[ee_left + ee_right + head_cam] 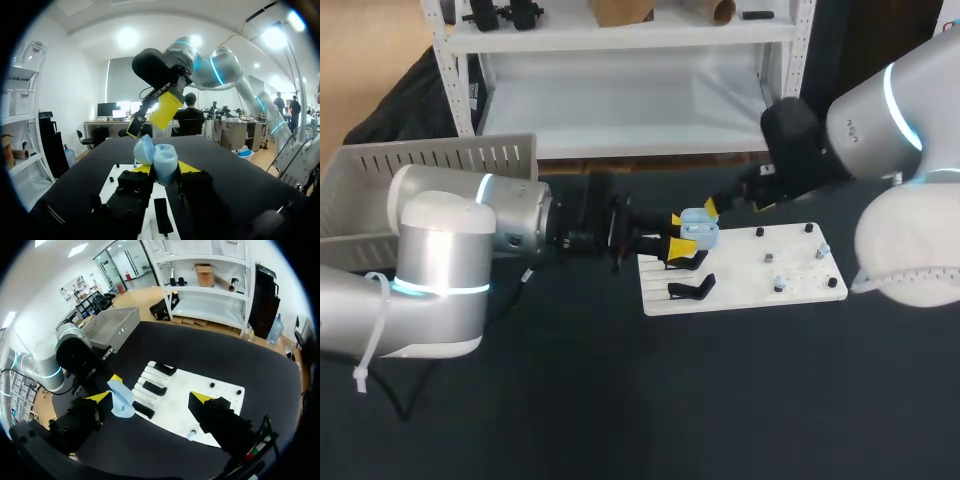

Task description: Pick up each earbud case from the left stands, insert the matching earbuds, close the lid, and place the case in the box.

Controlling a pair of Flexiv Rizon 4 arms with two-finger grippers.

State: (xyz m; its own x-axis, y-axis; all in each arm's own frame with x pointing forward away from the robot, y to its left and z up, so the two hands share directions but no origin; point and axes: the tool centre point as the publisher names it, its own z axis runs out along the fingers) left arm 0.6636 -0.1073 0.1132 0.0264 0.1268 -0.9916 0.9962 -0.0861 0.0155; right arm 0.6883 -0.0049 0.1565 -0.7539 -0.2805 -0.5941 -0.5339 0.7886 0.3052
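My left gripper (pixel 678 240) is shut on a light-blue earbud case (pixel 699 231), held above the left end of the white board (pixel 745 295) with its lid swung open. In the left wrist view the case (pixel 163 162) sits between the yellow tips, and the lid (pixel 143 149) tilts to one side. My right gripper (pixel 732 204) hovers just behind the case, open. In the right wrist view its fingers (pixel 100 396) stand wide apart, with the case (pixel 120 398) close beside one of them. Small earbuds (pixel 779 284) rest on the board's right half.
Black stands (pixel 691 288) lie on the board's left part, below the held case. A grey slatted box (pixel 430 160) stands at the table's back left, also seen behind my left arm as the box (pixel 114 325). The dark tabletop lies bare in front of the board.
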